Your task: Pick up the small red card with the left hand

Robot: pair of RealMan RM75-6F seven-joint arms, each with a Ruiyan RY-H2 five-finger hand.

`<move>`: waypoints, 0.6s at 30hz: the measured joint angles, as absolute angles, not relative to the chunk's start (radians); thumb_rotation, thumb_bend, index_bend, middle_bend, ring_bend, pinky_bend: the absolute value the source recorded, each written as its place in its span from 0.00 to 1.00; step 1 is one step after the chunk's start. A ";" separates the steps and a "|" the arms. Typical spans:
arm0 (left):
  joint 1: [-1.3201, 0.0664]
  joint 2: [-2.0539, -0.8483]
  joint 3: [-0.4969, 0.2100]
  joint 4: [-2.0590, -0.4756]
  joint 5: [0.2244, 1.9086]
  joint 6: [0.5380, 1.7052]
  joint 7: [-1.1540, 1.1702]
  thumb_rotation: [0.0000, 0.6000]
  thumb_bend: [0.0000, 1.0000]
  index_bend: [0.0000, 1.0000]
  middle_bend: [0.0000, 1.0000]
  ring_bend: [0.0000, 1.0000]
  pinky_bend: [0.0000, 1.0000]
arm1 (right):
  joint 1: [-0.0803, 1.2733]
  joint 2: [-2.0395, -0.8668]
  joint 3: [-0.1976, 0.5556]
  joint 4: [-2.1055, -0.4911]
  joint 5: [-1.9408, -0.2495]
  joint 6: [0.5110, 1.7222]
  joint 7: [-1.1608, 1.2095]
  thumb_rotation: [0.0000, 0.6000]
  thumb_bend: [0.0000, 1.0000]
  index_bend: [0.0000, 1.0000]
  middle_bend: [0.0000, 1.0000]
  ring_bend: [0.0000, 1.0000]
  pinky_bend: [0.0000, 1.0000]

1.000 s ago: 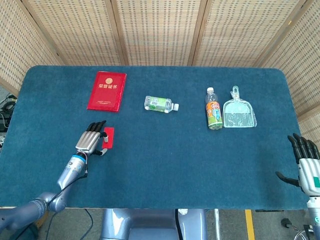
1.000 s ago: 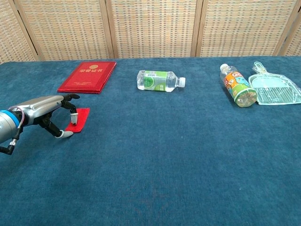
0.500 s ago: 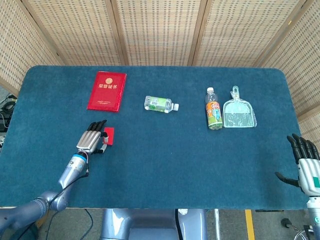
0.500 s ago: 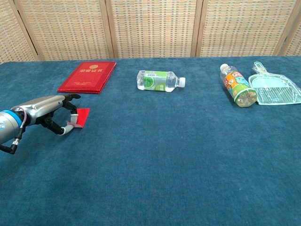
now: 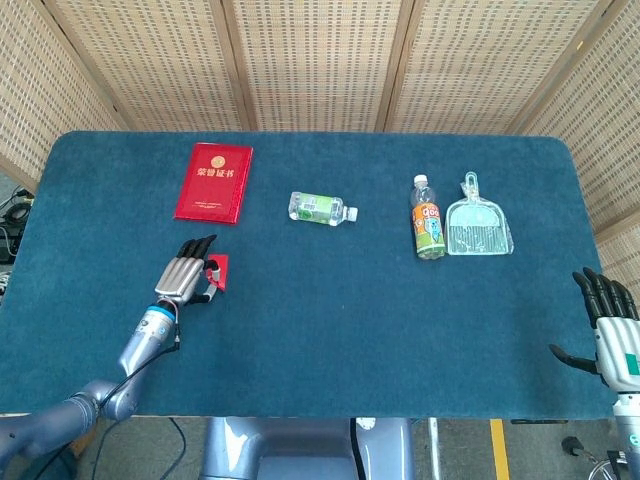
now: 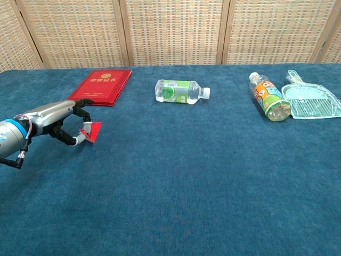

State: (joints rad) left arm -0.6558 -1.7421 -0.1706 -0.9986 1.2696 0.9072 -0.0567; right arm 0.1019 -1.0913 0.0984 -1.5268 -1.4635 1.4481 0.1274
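Near the left edge of the blue surface (image 5: pixel 330 330), toward its front-left corner, the left hand (image 5: pixel 183 278) now has the small red card (image 6: pixel 91 131) pinched between its thumb and curled fingers (image 6: pixel 79 111). A second ago the card lay flat on the cloth with the hand just reaching over its near edge; half a second ago the thumb had slid under one side; now the card is tipped up on edge, its free corner pointing toward the middle of the surface, and in the chest view it seems to clear the cloth or at most brush it with its lower tip. I cannot tell for certain whether that tip still touches.

The grasp itself appears to be made, so what remains is the lift. Because the card is thin and held only at one edge, it could slip or pivot out of the pinch if the hand rises quickly or loosens.

The right hand (image 5: pixel 608 325) sits at the front-right corner, fingers spread and holding nothing, in the same place as before. Along the back half of the surface lie a red certificate book (image 5: pixel 214 181) toward the back-left corner, a clear water bottle (image 5: pixel 322 208) near the middle, an orange-labelled bottle (image 5: pixel 428 220) and, just beside it toward the right edge, a pale blue dustpan (image 5: pixel 477 223). None of these has moved.
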 measured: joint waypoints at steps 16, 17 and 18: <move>-0.802 -1.698 -0.368 -0.978 1.201 0.908 -0.048 1.00 0.51 0.74 0.00 0.00 0.00 | 0.111 -1.102 0.101 -1.523 -1.448 1.430 0.105 1.00 0.00 0.00 0.00 0.00 0.00; -0.801 -1.688 -0.367 -1.006 1.205 0.911 -0.058 1.00 0.51 0.74 0.00 0.00 0.00 | 0.111 -1.102 0.101 -1.523 -1.448 1.430 0.104 1.00 0.00 0.00 0.00 0.00 0.00; -0.800 -1.679 -0.366 -1.030 1.208 0.912 -0.067 1.00 0.51 0.74 0.00 0.00 0.00 | 0.111 -1.102 0.102 -1.524 -1.449 1.431 0.104 1.00 0.00 0.00 0.00 0.00 0.00</move>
State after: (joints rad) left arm -0.7997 -1.6795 -0.3664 -1.0299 1.2075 0.9122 -0.0673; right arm 0.1113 -1.1022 0.1015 -1.5235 -1.4486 1.4306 0.1040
